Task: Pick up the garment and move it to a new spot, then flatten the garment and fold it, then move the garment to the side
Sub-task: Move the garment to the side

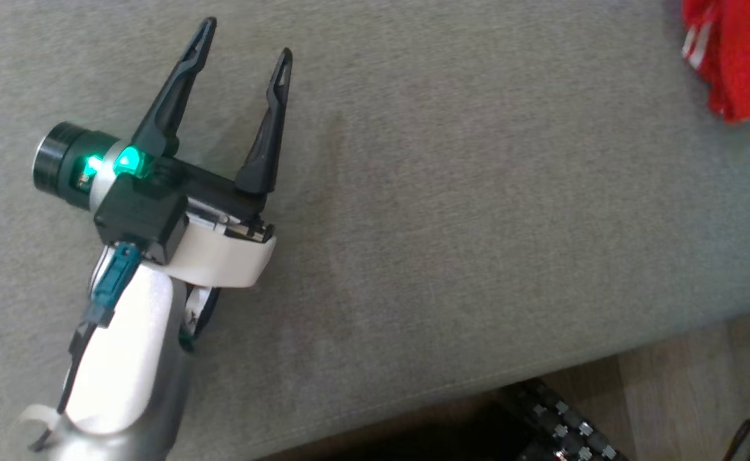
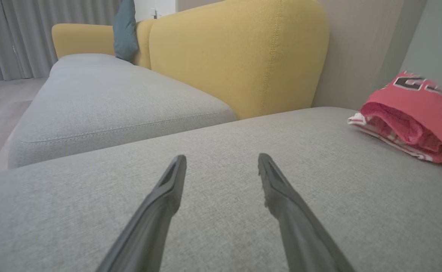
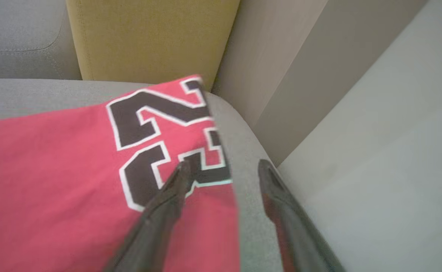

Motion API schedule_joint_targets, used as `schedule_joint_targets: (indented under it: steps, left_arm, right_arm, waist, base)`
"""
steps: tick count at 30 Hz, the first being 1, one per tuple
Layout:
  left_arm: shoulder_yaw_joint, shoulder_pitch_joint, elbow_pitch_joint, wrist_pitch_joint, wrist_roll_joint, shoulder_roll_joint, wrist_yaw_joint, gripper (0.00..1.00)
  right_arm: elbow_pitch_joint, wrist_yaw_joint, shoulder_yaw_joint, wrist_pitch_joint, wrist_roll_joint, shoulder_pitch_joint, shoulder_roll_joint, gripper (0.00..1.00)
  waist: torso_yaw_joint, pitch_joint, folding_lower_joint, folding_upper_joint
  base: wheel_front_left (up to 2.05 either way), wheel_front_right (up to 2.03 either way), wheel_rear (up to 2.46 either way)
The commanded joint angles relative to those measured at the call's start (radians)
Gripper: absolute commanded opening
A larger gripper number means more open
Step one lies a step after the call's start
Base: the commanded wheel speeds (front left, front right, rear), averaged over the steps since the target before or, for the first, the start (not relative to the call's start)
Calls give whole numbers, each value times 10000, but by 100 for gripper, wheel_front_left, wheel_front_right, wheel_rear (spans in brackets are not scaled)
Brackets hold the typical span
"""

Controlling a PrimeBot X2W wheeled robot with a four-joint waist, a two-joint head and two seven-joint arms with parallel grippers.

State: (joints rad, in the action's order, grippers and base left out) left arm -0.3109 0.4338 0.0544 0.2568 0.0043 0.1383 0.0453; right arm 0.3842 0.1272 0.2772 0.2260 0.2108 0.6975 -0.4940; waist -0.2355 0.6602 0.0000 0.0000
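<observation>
The garment [image 1: 743, 54] is a red jersey with black, white-edged numbers, folded at the far right end of the grey sofa seat [image 1: 445, 224]. The left wrist view has the garment [image 2: 413, 117] as a layered stack off to the right. My left gripper [image 1: 243, 41] hovers open over bare cushion, far left of the garment, and its fingers [image 2: 168, 200] hold nothing. My right gripper [image 3: 222, 168] is open just above the garment [image 3: 54, 170], its jaws straddling the garment's right edge beside the numbers, gripping nothing.
A yellow backrest [image 2: 239, 53] rises behind the seat, with a second grey cushion [image 2: 103, 102] and a teal pillow [image 2: 125, 30] further off. A pale wall [image 3: 375, 151] stands just beyond the seat's right end. The seat's front edge, wood floor and a dark base [image 1: 560, 422] lie below.
</observation>
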Motion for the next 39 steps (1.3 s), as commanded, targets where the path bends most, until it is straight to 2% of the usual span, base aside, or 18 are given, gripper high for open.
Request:
schedule_joint_targets:
  steps: [1, 7, 11, 16, 19, 20, 25, 31, 39]
  left_arm:
    - [233, 97, 294, 46, -85, 68, -17, 100]
    - [299, -171, 227, 47, -300, -28, -160, 100]
    - [414, -648, 80, 48, -490, -121, -335, 100]
    - [775, -1431, -165, 48, -810, -227, -629, 100]
    - [1083, -1893, -348, 48, -1024, -287, -821, 100]
    - [1284, -2161, -486, 48, -1179, -325, -905, 100]
    - [1789, -2627, -948, 49, -1518, -359, -1028, 100]
    - [2285, -3049, -1307, 49, -1690, -288, -1156, 100]
    - [2376, -3794, -1540, 49, -1624, -251, -1172, 100]
  right_arm:
    - [-113, 35, 276, -173, -150, -166, -151, 100]
    - [16, 35, 959, -986, -613, -635, 522, 100]
    - [-797, 35, 1199, -1771, -989, -1582, 1453, 100]
    - [-2179, 35, 647, -2699, -1208, -3189, 2949, 100]
    - [-2873, 35, -38, -3055, -1339, -4106, 3794, 100]
    - [-3218, 35, -545, -3213, -1334, -4561, 4100, 100]
    - [-3735, 35, -1968, -3547, -1038, -5194, 4396, 100]
    - [-3995, 35, -2834, -3800, -645, -5588, 4432, 100]
    - [-4137, 35, -2848, -3538, -591, -6534, 4436, 100]
  waist:
    - [143, -53, 0, 0]
    - [435, -569, 0, 0]
    - [707, -1297, 0, 0]
    - [1110, -2313, 0, 0]
    - [1389, -2905, 0, 0]
    - [1608, -3233, 0, 0]
    - [2133, -3832, 0, 0]
    - [2421, -4358, 0, 0]
    - [2480, -5241, 0, 0]
  base:
    - [0, 0, 0]
    - [0, 0, 0]
    - [0, 0, 0]
    - [0, 0, 0]
    - [0, 0, 0]
    - [0, 0, 0]
    - [0, 0, 0]
    - [0, 0, 0]
    - [0, 0, 0]
